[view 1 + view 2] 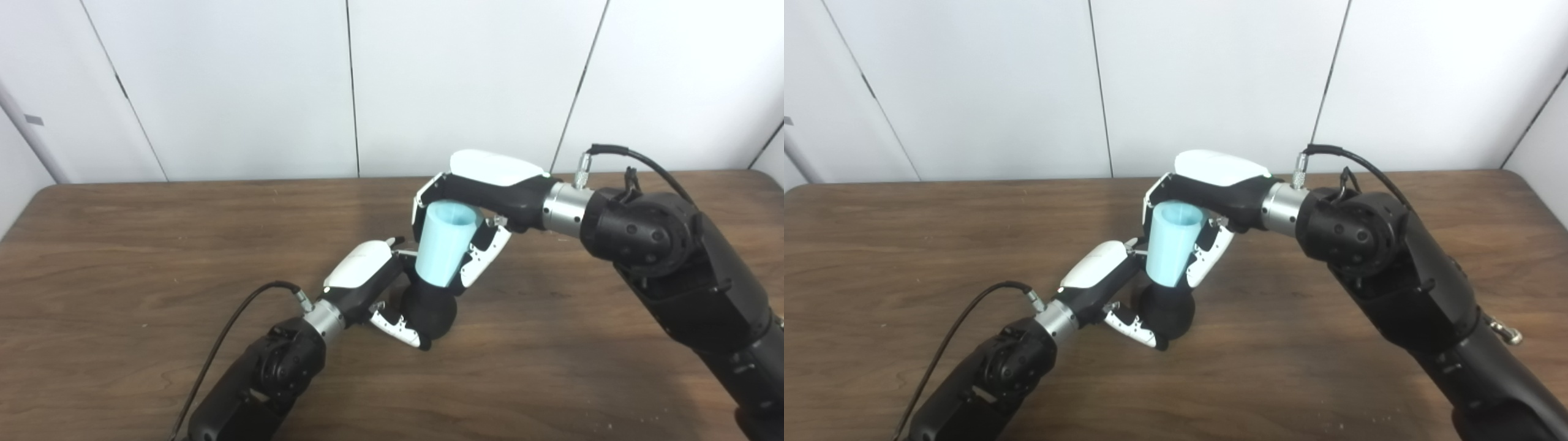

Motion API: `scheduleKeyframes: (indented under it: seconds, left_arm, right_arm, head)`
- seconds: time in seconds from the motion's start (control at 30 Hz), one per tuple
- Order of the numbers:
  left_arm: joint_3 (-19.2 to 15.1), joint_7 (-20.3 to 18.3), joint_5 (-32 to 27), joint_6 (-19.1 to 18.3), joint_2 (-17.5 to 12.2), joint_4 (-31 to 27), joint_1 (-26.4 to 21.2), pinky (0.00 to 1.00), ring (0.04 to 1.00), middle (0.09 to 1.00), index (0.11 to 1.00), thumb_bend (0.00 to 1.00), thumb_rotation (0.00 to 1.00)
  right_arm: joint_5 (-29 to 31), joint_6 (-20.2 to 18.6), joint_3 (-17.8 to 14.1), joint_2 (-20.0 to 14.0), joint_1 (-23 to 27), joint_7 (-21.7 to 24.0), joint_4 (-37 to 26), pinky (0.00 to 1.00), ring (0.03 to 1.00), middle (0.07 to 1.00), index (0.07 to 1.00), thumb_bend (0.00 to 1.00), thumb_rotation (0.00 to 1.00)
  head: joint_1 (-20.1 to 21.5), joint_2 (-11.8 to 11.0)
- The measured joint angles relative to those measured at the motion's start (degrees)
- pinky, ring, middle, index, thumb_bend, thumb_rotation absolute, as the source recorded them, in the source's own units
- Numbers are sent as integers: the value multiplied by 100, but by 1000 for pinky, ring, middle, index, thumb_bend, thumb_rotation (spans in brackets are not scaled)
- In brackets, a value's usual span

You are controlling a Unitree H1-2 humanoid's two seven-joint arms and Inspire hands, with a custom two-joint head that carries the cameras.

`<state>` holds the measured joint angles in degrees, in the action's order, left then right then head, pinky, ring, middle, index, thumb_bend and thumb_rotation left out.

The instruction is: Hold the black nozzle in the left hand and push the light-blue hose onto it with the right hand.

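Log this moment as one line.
left hand: shut on black nozzle | right hand: shut on light-blue hose | hose meets nozzle

light-blue hose (445,248), black nozzle (432,313) — brown table (122,257)

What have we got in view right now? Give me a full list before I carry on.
light-blue hose: one, pale blue, short tapered tube with its open end up, held above the table centre, its lower end meeting the nozzle.
black nozzle: one, black, rounded, directly under the hose.
table: one, dark brown wood, filling the lower part of the view.
wall panels: white, behind the table.
left hand: white and black, wrapped round the nozzle.
right hand: white and black, wrapped round the hose.
arms: two, black, each with a black cable at the wrist.
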<state>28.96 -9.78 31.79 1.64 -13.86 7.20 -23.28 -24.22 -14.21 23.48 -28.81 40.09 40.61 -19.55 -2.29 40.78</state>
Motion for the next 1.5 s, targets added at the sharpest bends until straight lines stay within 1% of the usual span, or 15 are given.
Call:
scheduleKeyframes:
  seconds: [0.17,0.27,0.47,0.67,0.97,1.2,1.5]
  left_arm:
    - [-6,-23,0,-38,-5,-18,2,1000,596,494,480,524,0]
    - [-11,-71,2,-64,-8,-44,2,1000,595,494,480,524,0]
    - [-12,-121,5,-87,-19,-103,12,1000,595,493,481,524,0]
    - [-11,-128,6,-87,-22,-118,21,1000,592,487,486,524,0]
    - [-11,-154,11,-100,-26,-135,21,1000,592,486,486,524,0]
    - [-11,-166,14,-142,-34,-148,22,1000,592,485,488,524,0]
    - [-11,-170,14,-171,-40,-150,19,1000,592,489,484,524,0]
  right_arm:
    - [-194,955,12,3,-97,-290,216,332,397,486,524,515,0]
    - [-404,1322,34,2,-104,-346,240,323,393,485,528,514,0]
    - [-882,1698,96,7,-177,-350,-18,300,375,466,530,512,0]
    - [-1036,2162,108,5,-150,-347,28,305,379,459,529,513,0]
    - [-1092,2148,57,47,-154,-286,54,310,376,454,530,513,0]
    - [-1171,2047,-29,197,-214,-287,219,273,356,459,532,510,0]
    - [-1388,1904,-56,412,-366,-412,366,328,388,471,528,513,0]
  head:
    - [0,35]
    - [0,44]
    - [26,88]
    - [26,105]
    - [44,114]
    - [53,132]
    - [62,158]
